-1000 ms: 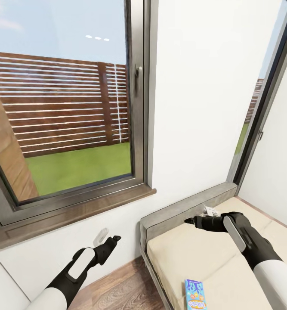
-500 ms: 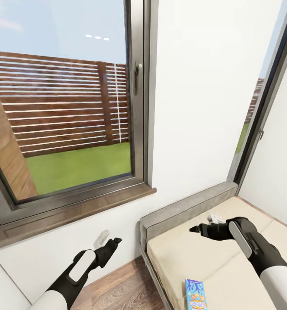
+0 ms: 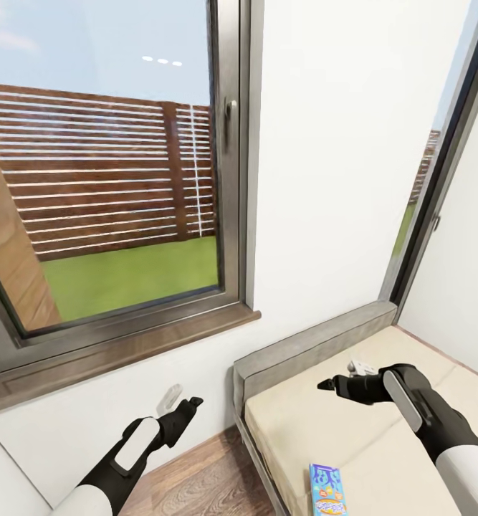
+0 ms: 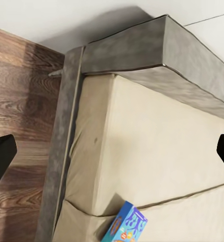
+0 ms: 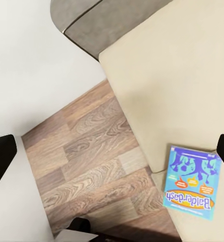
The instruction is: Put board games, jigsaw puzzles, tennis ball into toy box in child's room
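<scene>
While one board game [image 3: 327, 490] lies untouched on the bed [image 3: 317, 423], both arms hover empty. Left fingers [image 3: 194, 401] and right fingers [image 3: 326, 383] are spread apart. Judging by this, collecting remains ahead.

The bed [image 3: 317, 430] is showing a matt beige cloth mattress inside a grey, suede-like fabric frame; the floor [image 5: 91, 151] is looking like smooth wood planks; the board game [image 5: 190, 182] is appearing as glossy printed card.

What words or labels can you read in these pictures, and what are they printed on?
"Balderdash": on the blue board game lying on the bed, seen upside down in the right wrist view.
The smaller print in that box's coloured patches is too blurred to read.
No other text shows.
</scene>
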